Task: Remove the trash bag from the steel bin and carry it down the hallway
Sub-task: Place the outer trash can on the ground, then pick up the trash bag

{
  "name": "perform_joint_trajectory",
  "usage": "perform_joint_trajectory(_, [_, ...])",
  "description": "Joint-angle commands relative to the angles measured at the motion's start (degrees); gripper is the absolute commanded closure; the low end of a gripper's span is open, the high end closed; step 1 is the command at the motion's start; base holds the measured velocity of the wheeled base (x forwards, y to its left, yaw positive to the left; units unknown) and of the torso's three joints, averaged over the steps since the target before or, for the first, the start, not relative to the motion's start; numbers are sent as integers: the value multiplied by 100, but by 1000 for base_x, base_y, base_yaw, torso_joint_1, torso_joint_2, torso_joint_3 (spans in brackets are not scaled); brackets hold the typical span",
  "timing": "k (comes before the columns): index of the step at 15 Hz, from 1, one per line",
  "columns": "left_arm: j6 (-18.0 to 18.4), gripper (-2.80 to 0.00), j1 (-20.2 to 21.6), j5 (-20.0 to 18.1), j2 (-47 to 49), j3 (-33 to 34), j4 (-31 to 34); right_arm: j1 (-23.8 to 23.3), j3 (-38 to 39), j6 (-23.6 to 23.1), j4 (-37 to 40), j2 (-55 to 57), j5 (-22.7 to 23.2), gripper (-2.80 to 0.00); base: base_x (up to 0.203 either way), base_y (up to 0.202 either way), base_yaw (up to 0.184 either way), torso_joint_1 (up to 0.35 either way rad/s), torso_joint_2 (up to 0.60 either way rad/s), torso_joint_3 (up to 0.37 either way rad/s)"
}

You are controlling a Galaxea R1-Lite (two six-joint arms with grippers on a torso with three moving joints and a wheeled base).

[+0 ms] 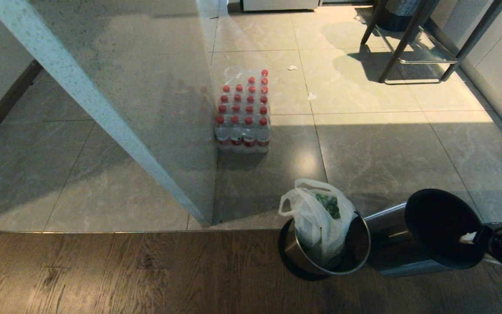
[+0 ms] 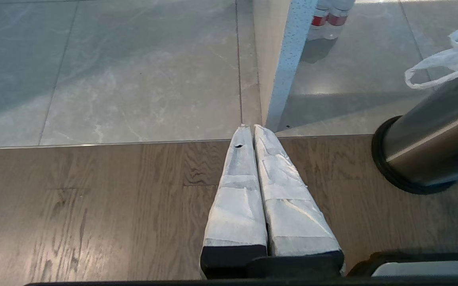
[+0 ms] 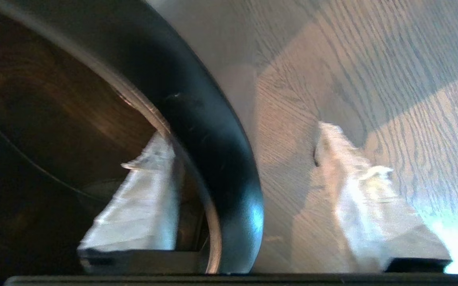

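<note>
Head view: our right end effector [image 1: 473, 237] stands wide astride the upright outer bin's [image 1: 408, 235] rim; bag [image 1: 318, 218] lies leftward, upright in the inner bin [image 1: 360, 244]; left end effector [image 2: 253, 129] pressed narrow.

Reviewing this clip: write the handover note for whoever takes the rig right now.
Left gripper: shut, idle over the wood floor.
Right gripper: open, straddling the black rim of the upright steel bin, which stands beside the steel bin with the bag.
Trash bag: in the other steel bin, top sticking out, ungripped.
Done: nothing on the bag yet.
Left: grip the bag, lift it out, carry it away.
</note>
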Motion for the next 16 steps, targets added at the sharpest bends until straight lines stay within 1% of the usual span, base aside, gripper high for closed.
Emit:
perform_joint_trajectory(1, [-2, 0, 0, 0, 6, 0, -1, -5, 219, 7, -77, -502, 39, -280, 0, 0, 0, 0, 0, 0])
perform_joint_trajectory(5, [-2, 0, 0, 0, 6, 0, -1, 35, 630, -6, 28, -1954, 243, -280, 0, 0, 0, 0, 0, 0])
perform_joint_trajectory(6, [-2, 0, 0, 0, 6, 0, -1, 80, 692, -16, 175, -2254, 285, 0, 0, 0, 0, 0, 0, 0])
perform_joint_trajectory(7, [-2, 0, 0, 0, 6, 0, -1, 183, 771, -33, 452, -2539, 398, 0, 0, 0, 0, 0, 0, 0])
perform_joint_trajectory(8, [-2, 0, 0, 0, 6, 0, -1, 323, 831, -25, 767, -2821, 645, 0, 0, 0, 0, 0, 0, 0])
perform_joint_trajectory(9, [-2, 0, 0, 0, 6, 0, -1, 564, 880, -1, 1100, -3072, 932, 0, 0, 0, 0, 0, 0, 0])
perform_joint_trajectory(10, [-2, 0, 0, 0, 6, 0, -1, 843, 946, 8, 1398, -3263, 1107, 0, 0, 0, 0, 0, 0, 0])
perform_joint_trajectory(12, [-2, 0, 0, 0, 6, 0, -1, 1542, 1204, 1, 1791, -3707, 1235, 0, 0, 0, 0, 0, 0, 0])
perform_joint_trajectory(14, [-2, 0, 0, 0, 6, 0, -1, 2421, 1398, 42, 2008, -4091, 1300, 0, 0, 0, 0, 0, 0, 0])
perform_joint_trajectory(16, [-2, 0, 0, 0, 6, 0, -1, 3209, 1438, 177, 2267, -4284, 1322, 0, 0, 0, 0, 0, 0, 0])
